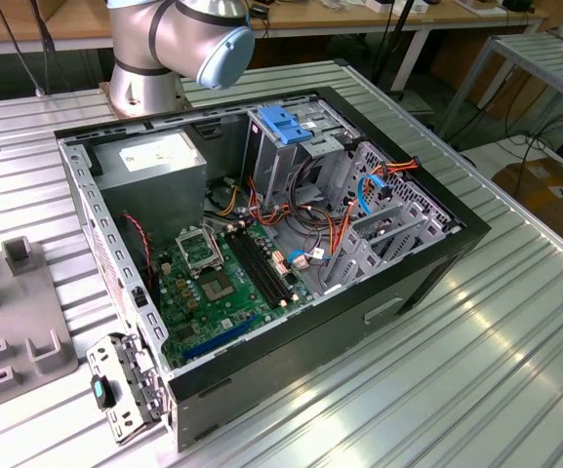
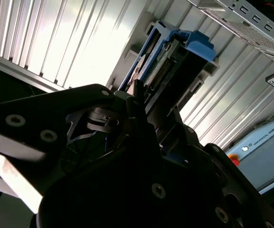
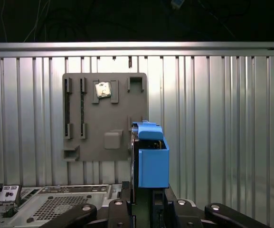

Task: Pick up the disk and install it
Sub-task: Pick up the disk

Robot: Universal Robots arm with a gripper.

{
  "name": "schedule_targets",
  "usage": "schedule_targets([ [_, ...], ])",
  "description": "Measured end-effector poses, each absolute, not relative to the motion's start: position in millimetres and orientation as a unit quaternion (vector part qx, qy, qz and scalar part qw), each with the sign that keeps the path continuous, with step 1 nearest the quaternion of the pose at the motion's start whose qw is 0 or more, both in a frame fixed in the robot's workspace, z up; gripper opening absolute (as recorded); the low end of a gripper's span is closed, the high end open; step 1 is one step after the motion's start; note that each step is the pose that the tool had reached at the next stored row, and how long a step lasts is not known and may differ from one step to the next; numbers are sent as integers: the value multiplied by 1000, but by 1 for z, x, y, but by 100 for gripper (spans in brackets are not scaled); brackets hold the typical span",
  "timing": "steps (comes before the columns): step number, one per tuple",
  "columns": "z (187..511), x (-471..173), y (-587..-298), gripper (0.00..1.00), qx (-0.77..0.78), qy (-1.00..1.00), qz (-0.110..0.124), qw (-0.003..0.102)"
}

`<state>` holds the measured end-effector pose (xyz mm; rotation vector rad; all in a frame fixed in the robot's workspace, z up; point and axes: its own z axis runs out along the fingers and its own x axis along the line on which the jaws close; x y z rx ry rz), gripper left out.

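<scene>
The disk (image 3: 152, 156) is a flat drive in a blue plastic frame, seen end-on in both wrist views. My gripper (image 3: 144, 195) is shut on its near end, with dark fingers (image 3: 127, 188) tight against its sides. The disk's far end points down at the right edge of a grey holder plate (image 3: 103, 118) on the ribbed table. Whether that end still touches the plate, I cannot tell. In the second wrist view the disk (image 2: 174, 57) sticks out beyond my gripper (image 2: 148, 107). The open computer case (image 1: 261, 234) lies on its side, with a metal drive cage (image 1: 286, 146) topped by a blue latch.
The arm's base (image 1: 149, 68) stands behind the case. Inside the case are a grey power-supply box (image 1: 154, 166), a green motherboard (image 1: 222, 283) and orange and blue cables (image 1: 359, 195). A touch-screen pendant (image 2: 265, 156) lies on the table. The table's rail edge (image 3: 127, 46) runs beyond the holder plate.
</scene>
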<state>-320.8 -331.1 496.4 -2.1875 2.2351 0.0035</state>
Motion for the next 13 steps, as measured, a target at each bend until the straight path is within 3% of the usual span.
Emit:
schedule_targets([
  [13,496,-310,-331,35,-699,715,1,7],
])
